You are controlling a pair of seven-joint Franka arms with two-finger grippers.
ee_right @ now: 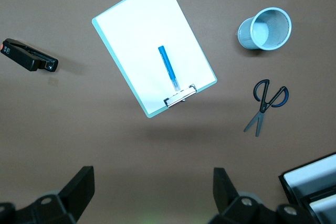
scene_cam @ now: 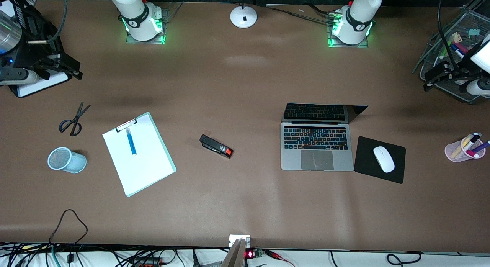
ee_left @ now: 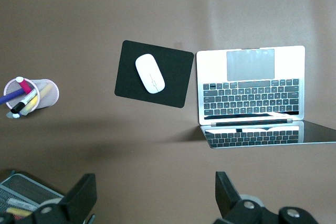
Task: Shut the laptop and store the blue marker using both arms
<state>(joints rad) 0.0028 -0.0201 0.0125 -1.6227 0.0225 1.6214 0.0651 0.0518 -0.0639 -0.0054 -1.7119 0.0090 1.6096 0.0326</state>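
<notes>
Markers upright in pink cup [scene_cam: 464,149]; mesh cup [scene_cam: 66,160] beside clipboard [scene_cam: 139,153].

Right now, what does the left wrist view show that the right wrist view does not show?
Only the left wrist view shows the open laptop, the white mouse on its black pad, and the pink cup.

Only the right wrist view shows the blue marker on the clipboard, the stapler, scissors and mesh cup.

Both show bare brown table and open gripper fingers.
</notes>
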